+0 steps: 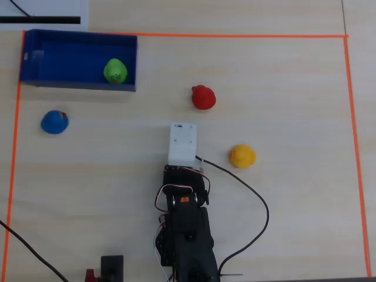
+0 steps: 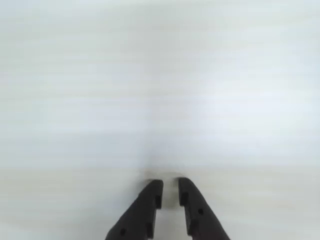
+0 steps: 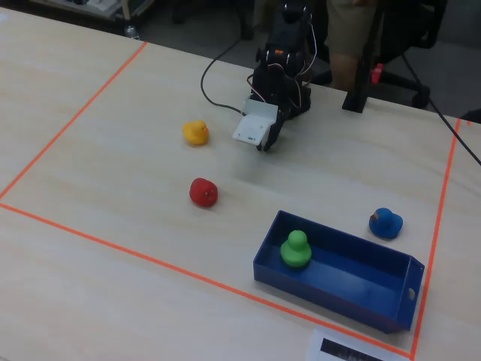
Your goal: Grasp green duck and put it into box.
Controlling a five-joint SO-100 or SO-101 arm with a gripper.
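Note:
The green duck (image 1: 116, 71) sits upright inside the dark blue box (image 1: 64, 59), near its right end in the overhead view. In the fixed view the duck (image 3: 296, 249) is at the box's (image 3: 353, 274) left end. My gripper (image 2: 170, 186) hangs low over bare table, far from the box, with the arm folded back. Its black jaws stand almost together with a thin gap, and nothing is between them. In the overhead view the white wrist block (image 1: 182, 144) hides the jaws. In the fixed view the gripper (image 3: 264, 144) points down at the table.
A red duck (image 1: 203, 97), a yellow duck (image 1: 242, 156) and a blue duck (image 1: 54, 122) lie loose on the table. Orange tape (image 1: 235, 36) marks the work area. A black cable (image 1: 258, 200) loops right of the arm.

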